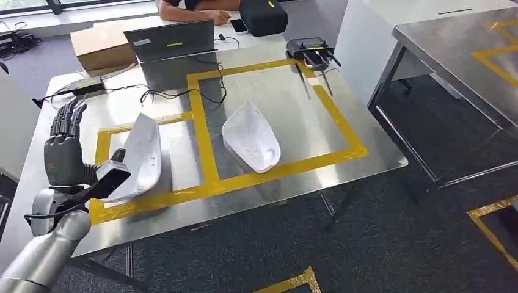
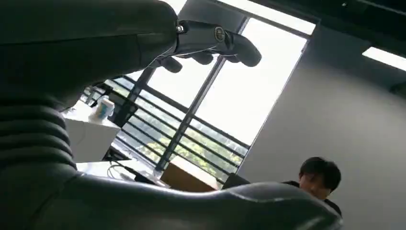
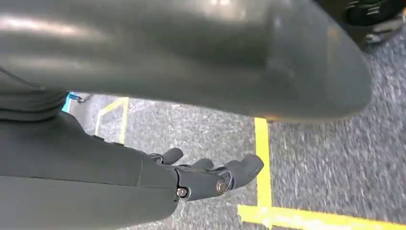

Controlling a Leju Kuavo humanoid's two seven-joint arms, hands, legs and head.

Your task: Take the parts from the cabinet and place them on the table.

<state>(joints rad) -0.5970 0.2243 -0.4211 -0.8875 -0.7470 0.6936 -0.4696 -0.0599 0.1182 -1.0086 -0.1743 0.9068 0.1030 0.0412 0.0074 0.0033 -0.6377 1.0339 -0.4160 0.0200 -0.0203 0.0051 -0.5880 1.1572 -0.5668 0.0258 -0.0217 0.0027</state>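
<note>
Two white parts lie on the steel worktop [image 1: 342, 131]: left part [image 1: 142, 155] and right part [image 1: 251, 137], each inside a yellow-taped box. Left hand [image 1: 64, 152] raised beside the left part, fingers [image 1: 68, 119] spread, holding nothing. Right hand [image 3: 210, 177] empty, fingers extended over carpet. No legible writing.

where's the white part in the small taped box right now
In the head view, the left white part lies in the smaller taped square at the table's left, just right of the left hand; a second white part lies further right.

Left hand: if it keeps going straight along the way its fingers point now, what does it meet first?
The left hand points up and away, along the table's left edge. Its path looks free; the black power adapter lies roughly ahead, probably lower.
</note>
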